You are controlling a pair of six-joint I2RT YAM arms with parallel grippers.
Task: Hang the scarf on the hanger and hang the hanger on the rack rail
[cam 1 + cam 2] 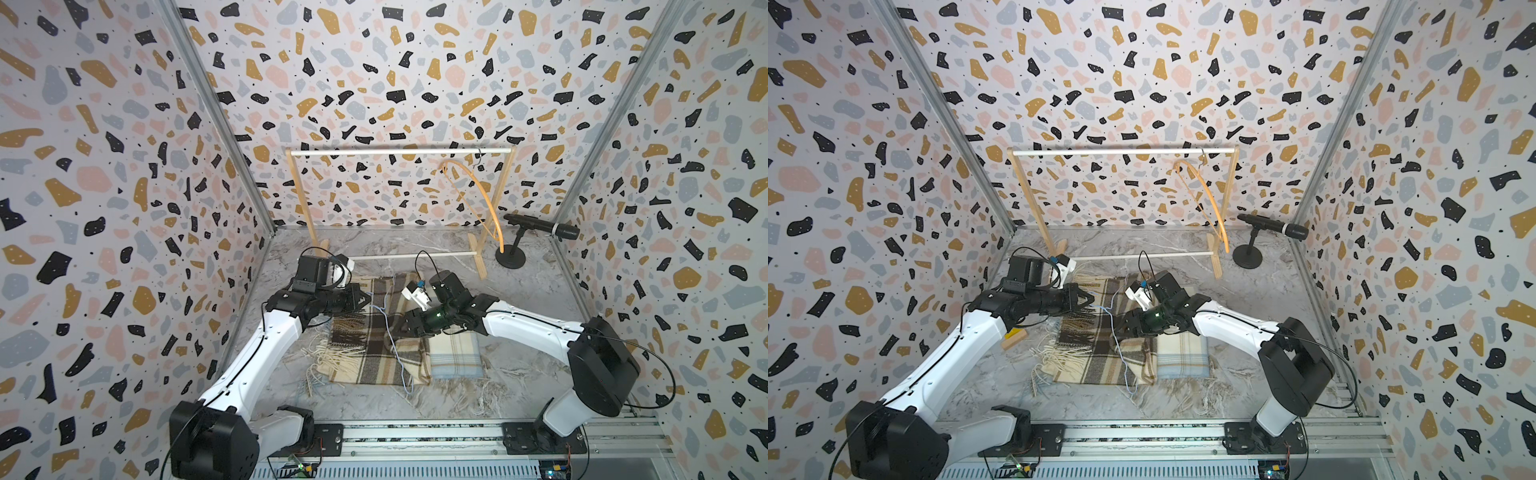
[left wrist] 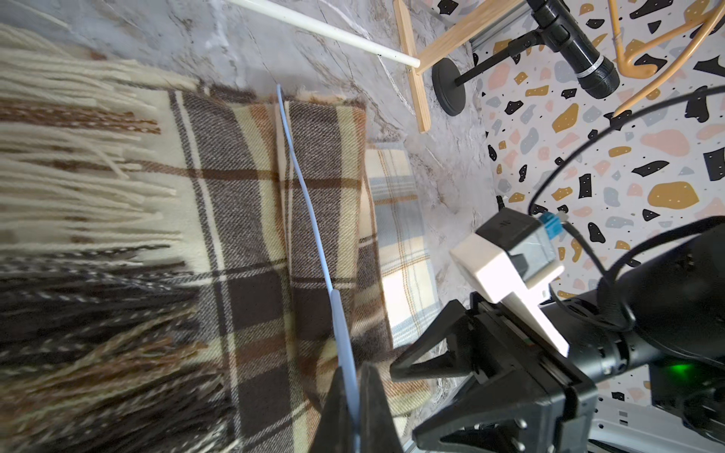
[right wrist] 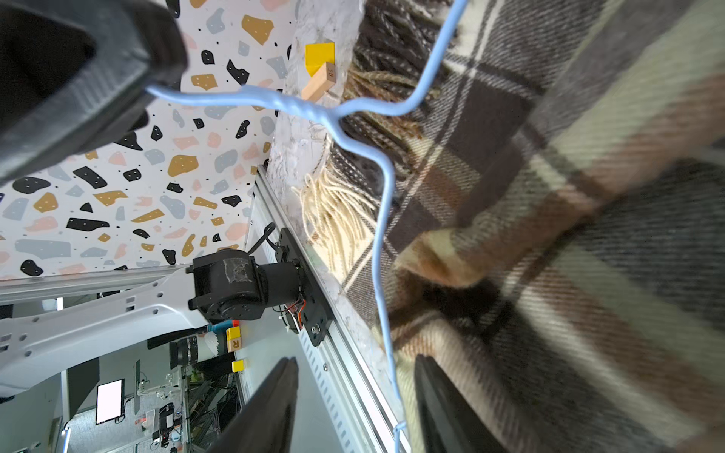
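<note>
A brown plaid scarf (image 1: 365,349) (image 1: 1096,353) with cream fringe lies folded flat on the marble table. Across it lies a thin light-blue wire hanger (image 1: 392,340) (image 1: 1117,345). My left gripper (image 1: 368,302) (image 1: 1092,300) is at the scarf's far left edge, and in the left wrist view this gripper (image 2: 353,376) is shut on the hanger's wire (image 2: 310,219) above the scarf (image 2: 251,219). My right gripper (image 1: 395,328) (image 1: 1119,326) hovers over the scarf's middle. In the right wrist view it (image 3: 355,364) stands open, with the hanger's wire (image 3: 382,204) running between the jaws, over the scarf (image 3: 549,196).
A pale blue-and-cream plaid cloth (image 1: 455,353) lies against the scarf's right side. A wooden rack (image 1: 399,152) stands at the back with an orange hanger (image 1: 478,195) on its rail. A microphone on a stand (image 1: 540,228) is at the back right. A wooden block (image 1: 1013,338) lies by the left arm.
</note>
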